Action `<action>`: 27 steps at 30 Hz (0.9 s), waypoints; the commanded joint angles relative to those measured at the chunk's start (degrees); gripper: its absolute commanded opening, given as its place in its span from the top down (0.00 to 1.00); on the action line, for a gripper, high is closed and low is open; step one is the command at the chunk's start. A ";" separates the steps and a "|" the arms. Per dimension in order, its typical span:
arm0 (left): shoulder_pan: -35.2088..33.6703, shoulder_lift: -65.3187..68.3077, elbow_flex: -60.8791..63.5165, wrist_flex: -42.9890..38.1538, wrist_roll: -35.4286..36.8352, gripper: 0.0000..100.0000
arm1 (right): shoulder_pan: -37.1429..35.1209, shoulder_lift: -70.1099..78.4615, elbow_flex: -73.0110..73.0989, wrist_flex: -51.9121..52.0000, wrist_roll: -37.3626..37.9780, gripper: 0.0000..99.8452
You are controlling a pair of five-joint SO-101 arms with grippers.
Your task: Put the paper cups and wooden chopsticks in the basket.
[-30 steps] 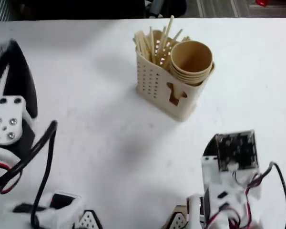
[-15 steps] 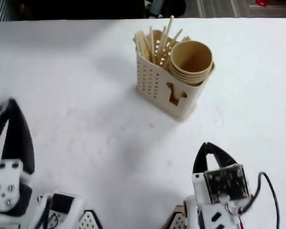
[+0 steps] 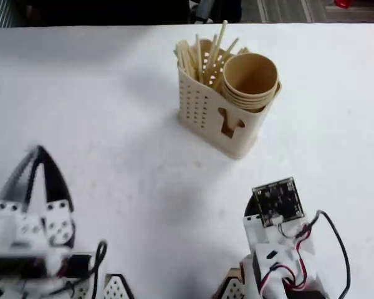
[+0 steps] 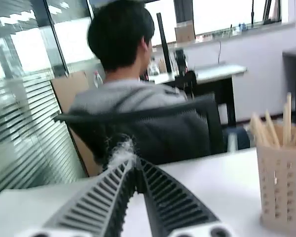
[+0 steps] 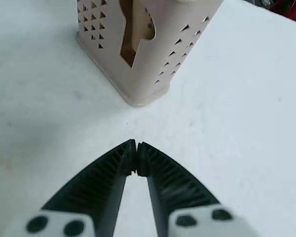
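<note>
in basket (image 3: pixel 202 111): nested paper cups (image 3: pixel 250 78), upright wooden chopsticks (image 3: pixel 202 53); likely done | left pincer (image 4: pixel 135 173), right pincer (image 5: pixel 136 158): closed, empty, idle apart from basket

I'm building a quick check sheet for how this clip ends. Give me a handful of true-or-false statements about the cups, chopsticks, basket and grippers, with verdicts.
1. The paper cups sit stacked inside the basket. True.
2. The chopsticks lie loose outside the basket. False: they stand in the basket, beside the cups.
3. The right gripper is shut and holds nothing. True.
4. The left gripper grips a chopstick. False: its tips are together with nothing between them, and it is well away from the basket.
5. The basket lies tipped on its side. False: it stands upright on the table.
</note>
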 commanded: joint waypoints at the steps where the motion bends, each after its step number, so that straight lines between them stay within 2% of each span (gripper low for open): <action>1: -1.27 -0.31 10.11 -2.11 -0.97 0.98 | 0.13 -0.22 0.09 -1.36 -0.26 0.98; 7: -2.33 -0.31 22.24 -2.37 -1.14 0.98 | 0.13 -0.22 2.20 -2.77 -0.26 0.98; 15: -2.33 -0.31 37.10 -2.37 -1.14 0.98 | 0.13 -0.22 22.07 -13.76 -0.62 0.98; 24: -2.07 -0.31 50.37 -2.29 -1.23 0.98 | -0.22 -0.22 34.20 -15.52 -0.26 0.98; 27: -2.33 -0.13 50.37 -1.05 -1.23 0.98 | -0.22 -0.22 39.91 -18.24 -0.26 0.98</action>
